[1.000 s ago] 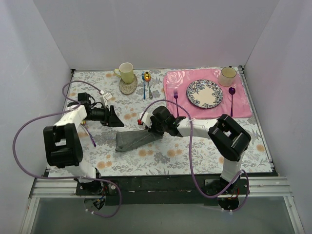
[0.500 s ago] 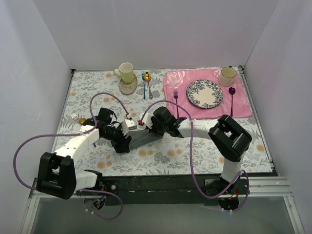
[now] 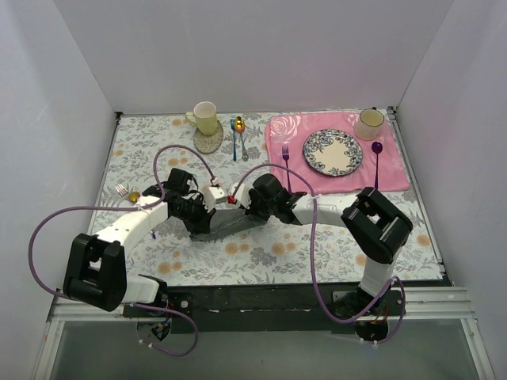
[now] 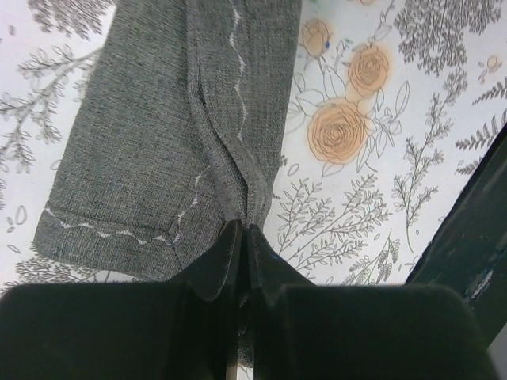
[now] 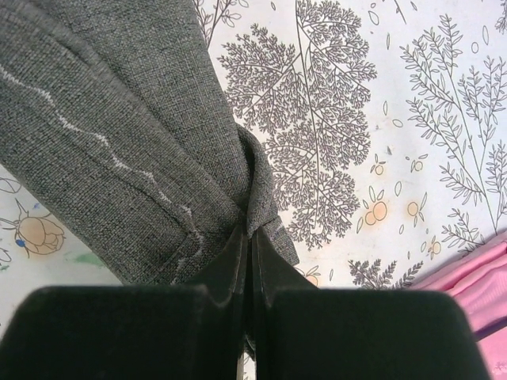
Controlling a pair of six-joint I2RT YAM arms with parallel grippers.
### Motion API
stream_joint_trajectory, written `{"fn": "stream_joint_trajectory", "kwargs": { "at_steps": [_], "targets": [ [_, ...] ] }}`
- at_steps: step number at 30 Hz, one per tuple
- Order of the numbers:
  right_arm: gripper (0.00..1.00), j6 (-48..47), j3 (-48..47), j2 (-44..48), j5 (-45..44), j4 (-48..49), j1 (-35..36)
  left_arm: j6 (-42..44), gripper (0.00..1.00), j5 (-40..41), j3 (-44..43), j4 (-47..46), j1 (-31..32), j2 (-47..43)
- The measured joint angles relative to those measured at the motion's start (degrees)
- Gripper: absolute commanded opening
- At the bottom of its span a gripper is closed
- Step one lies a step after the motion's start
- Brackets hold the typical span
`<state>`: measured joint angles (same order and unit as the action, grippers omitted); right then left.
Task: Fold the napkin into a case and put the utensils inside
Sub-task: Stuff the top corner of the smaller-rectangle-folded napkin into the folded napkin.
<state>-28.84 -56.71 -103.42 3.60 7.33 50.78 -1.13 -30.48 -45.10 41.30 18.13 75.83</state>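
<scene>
Now both grippers pinch the napkin [image 3: 228, 227], mid-table.
At its left end the left gripper [image 4: 242, 237] is clamped on a raised fold; at its right end the right gripper [image 5: 247, 237] is clamped on a bunched fold. It lies folded long on the floral tablecloth [image 3: 317, 245], left of the pink placemat [image 3: 396, 170]. The fork [image 3: 121, 189] and spoon [image 3: 134, 195] sit far left, close together.

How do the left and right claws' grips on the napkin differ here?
The left claw holds the napkin's left end, right claw its right end. Left claw pinches a mid-cloth ridge; right claw pinches a bunched edge beside tablecloth. Both are shut on it.
</scene>
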Motion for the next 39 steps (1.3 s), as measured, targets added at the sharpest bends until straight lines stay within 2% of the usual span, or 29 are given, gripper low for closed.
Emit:
{"fn": "stream_joint_trajectory", "kwargs": {
  "at_steps": [11, 20, 27, 30, 31, 36, 39],
  "targets": [
    [0.01, -3.43, 2.21, 1.16, -0.24, 2.01, -0.02, -3.74, 0.0, -1.44, -8.96, -0.17, -1.33, 8.0],
    [0.01, -4.83, 2.32, 1.16, -0.2, 2.27, 0.09, -4.5, 0.0, -3.41, -14.36, -0.17, -7.43, 21.57],
    [0.01, -5.29, 2.32, 1.16, -0.22, 2.25, 0.13, -5.62, 0.0, -5.22, -18.8, 1.49, -8.48, 28.96],
    [0.15, -5.18, 1.97, 1.16, -0.42, 1.7, 0.13, -6.19, 0.0, -5.79, -20.04, 2.82, -9.03, 30.56],
    [0.23, -5.05, 1.7, 1.16, -0.46, 1.2, 0.13, -6.43, 0.0, -6.12, -20.55, 3.34, -9.29, 31.1],
    [0.35, -3.21, -1.97, 1.73, -0.63, -4.22, 0.07, -6.86, 0.0, -7.06, -21.05, 4.02, -9.88, 31.87],
    [0.37, -1.38, -4.68, 2.4, -0.33, -6.27, -0.11, -6.82, 0.0, -7.06, -21.07, 4.07, -9.88, 31.87]
  ]
}}
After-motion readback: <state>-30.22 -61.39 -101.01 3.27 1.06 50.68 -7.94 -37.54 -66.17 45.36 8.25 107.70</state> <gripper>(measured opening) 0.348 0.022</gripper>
